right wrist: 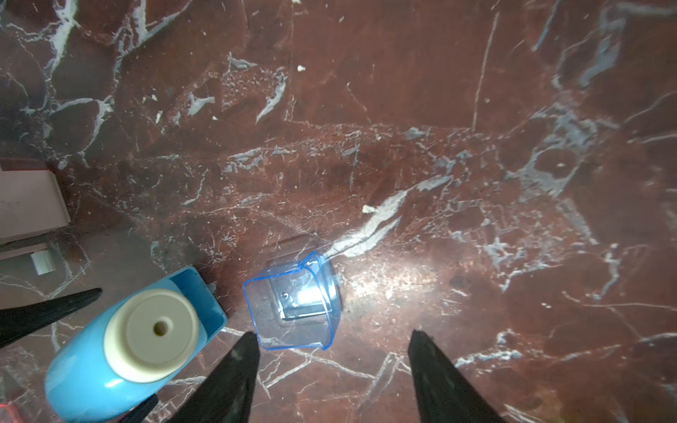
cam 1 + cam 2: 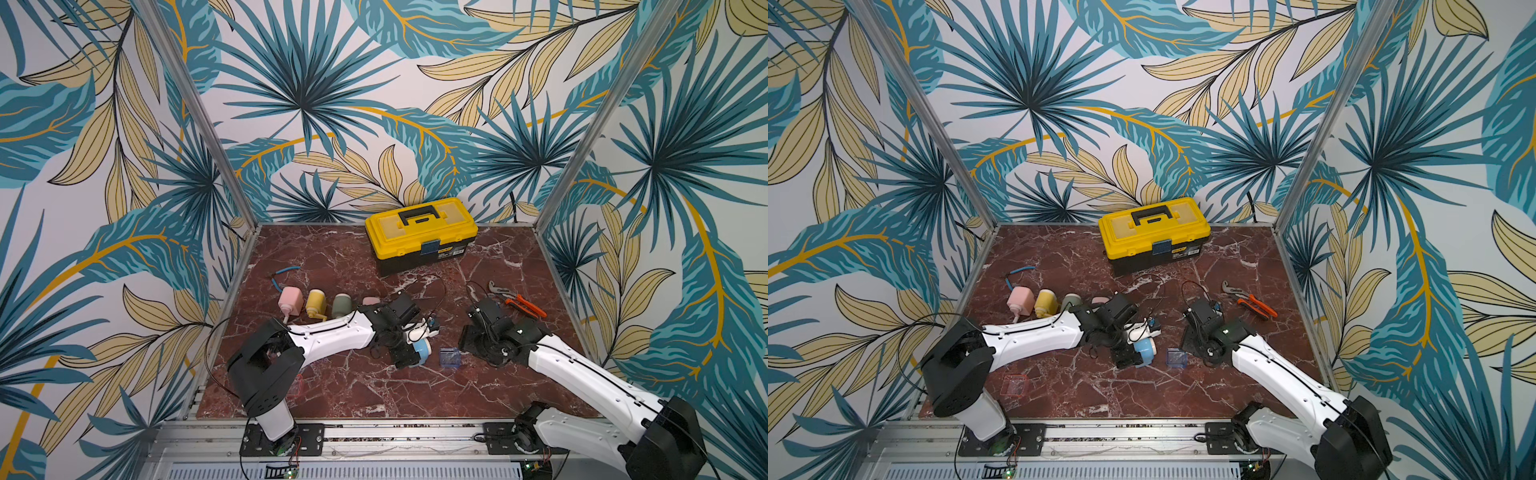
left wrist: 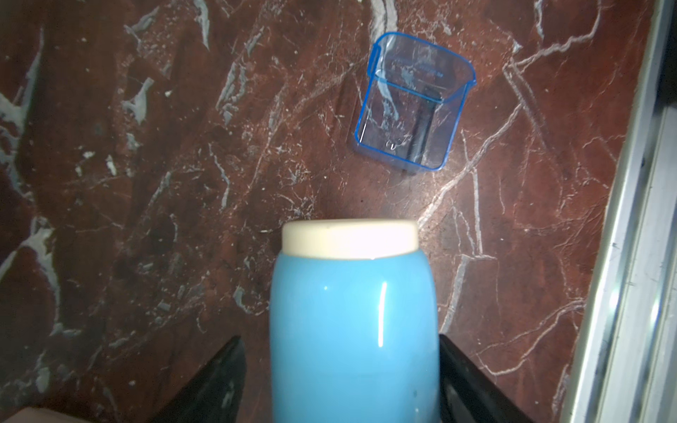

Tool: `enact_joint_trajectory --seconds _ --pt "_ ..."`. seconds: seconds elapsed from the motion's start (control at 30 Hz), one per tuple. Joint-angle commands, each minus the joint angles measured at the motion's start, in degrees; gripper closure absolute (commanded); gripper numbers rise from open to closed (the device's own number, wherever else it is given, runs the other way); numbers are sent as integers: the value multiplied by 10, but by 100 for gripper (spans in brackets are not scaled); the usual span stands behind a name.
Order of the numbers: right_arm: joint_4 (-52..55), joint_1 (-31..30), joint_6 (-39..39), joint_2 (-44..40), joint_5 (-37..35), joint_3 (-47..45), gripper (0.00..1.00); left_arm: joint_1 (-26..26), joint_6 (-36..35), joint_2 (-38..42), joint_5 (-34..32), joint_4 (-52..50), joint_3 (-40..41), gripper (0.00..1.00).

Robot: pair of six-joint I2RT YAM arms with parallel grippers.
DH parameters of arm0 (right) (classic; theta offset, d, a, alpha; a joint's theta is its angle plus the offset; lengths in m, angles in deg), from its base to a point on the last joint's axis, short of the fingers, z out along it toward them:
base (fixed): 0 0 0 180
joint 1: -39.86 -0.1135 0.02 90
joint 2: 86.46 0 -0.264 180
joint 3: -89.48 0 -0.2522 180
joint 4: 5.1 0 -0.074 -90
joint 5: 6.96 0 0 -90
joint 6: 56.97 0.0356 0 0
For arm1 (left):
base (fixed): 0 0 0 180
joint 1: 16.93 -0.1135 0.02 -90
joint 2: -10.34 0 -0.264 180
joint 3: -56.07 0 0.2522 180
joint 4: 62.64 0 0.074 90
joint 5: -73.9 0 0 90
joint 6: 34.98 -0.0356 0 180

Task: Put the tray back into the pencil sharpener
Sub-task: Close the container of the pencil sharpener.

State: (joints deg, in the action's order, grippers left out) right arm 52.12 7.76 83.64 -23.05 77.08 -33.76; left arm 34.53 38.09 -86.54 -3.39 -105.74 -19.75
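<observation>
Bench (image 2: 353,386) – red veined marble, walled on three sides; a yellow toolbox (image 2: 422,230) sits shut at the back, well apart from the work, and looks to have no part in the job.

Both arms reach in low toward mid-bench from opposite sides, the work between them; this reads as a split of labour – one arm to steady the body, the other to fetch the insert.

Left hand (image 3: 340,337) brackets the pencil sharpener (image 3: 353,311); one of the fingers (image 3: 461,366) lies against its side, while a sliver of bench shows beside the other, so a firm clamp – cannot tell.

Right hand (image 1: 332,332) stands apart and empty, fingertips low over the bench; likely set to take the tray by its walls.

Sharpener: glossy sky-blue shell with rounded shoulders; cream end cap with a small pencil hole; a squared blue recess (image 1: 199,293) beside the cap, probably the bay for the tray; it is turned toward the right arm, which would suit a push-in from there.

Tray (image 1: 293,304): not yet inserted; it rests on the bench between the two hands, just beside the sharpener, with one corner at a right fingertip; clear blue plastic, boxy with rounded corners, thin-walled, mouth up as far as I can judge; no shavings seen.
</observation>
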Motion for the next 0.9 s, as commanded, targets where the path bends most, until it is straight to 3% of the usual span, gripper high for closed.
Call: enact_joint_trajectory --seconds 0.0,0.47,0.87 --pt "-28 5 -2 18 60 -14 35 2 -23 -12 -2 -4 -17 23" --pt "-52 9 -41 59 105 -34 45 2 -49 -13 2 38 -2 44" --pt "-51 11 -63 82 83 -38 58 14 -85 6 34 100 37 50"
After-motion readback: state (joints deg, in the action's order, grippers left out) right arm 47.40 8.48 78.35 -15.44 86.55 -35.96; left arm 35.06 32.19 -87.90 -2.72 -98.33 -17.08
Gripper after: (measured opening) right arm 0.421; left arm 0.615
